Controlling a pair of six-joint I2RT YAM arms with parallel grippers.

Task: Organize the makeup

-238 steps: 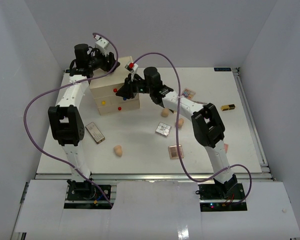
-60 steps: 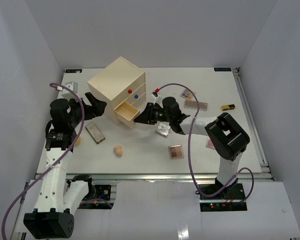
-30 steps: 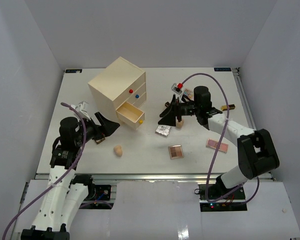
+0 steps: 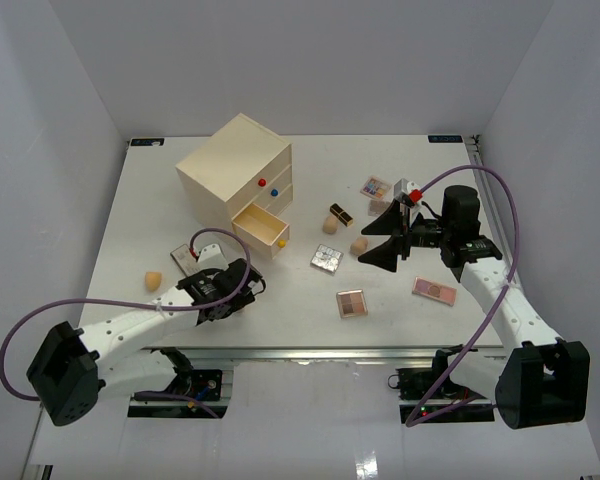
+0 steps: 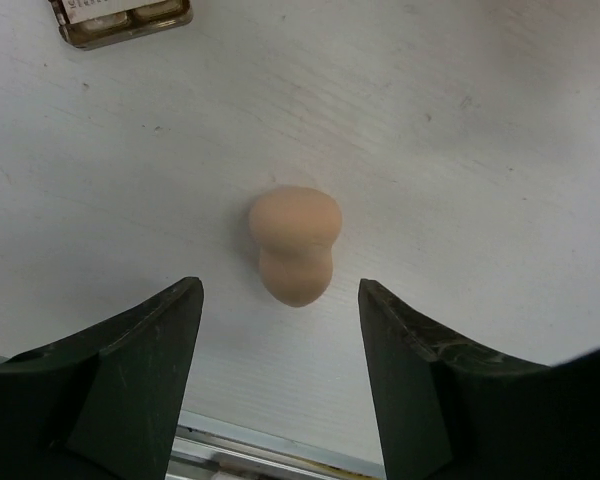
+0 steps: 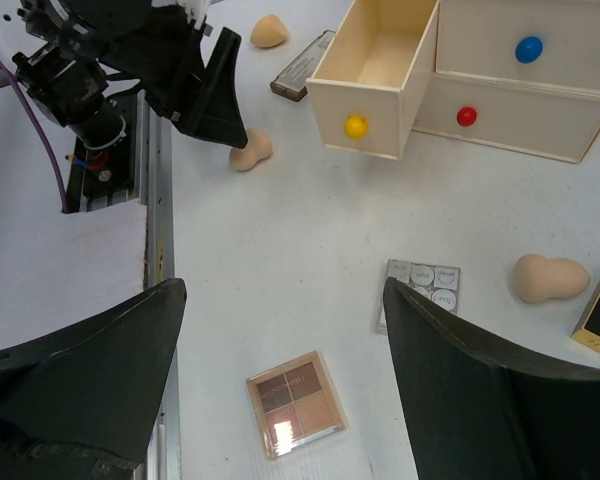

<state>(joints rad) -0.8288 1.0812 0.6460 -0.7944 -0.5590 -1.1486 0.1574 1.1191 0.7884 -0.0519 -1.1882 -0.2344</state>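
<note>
Jaws of the left gripper (image 4: 242, 288) stand spread, low over the near part of the white desk (image 4: 150, 200), one on each side of a peach sponge (image 5: 293, 245). The sponge lies on the desk between them with a gap showing on both sides, so nothing is pinched. Just beyond it lies a flat palette (image 5: 120, 15), and a second sponge (image 4: 154, 279) sits well apart to the left. Behind them the cream drawer chest (image 4: 230, 165) stands at an angle, its middle-row left drawer (image 4: 258, 222) pulled out with the yellow knob (image 4: 281, 242) facing forward. The right gripper (image 4: 382, 237) hangs above the desk to the right of the chest, its jaws wide apart and holding nothing. Around it lie a silver palette (image 4: 326, 258), a brown palette (image 4: 351, 302) and a pink palette (image 4: 435, 290). A third sponge (image 4: 330, 226) rests just beside a black-gold lipstick (image 4: 341, 213), a fourth sponge (image 4: 359, 245) lies near the silver palette, and a multicoloured palette (image 4: 376, 187) sits farther back
</note>
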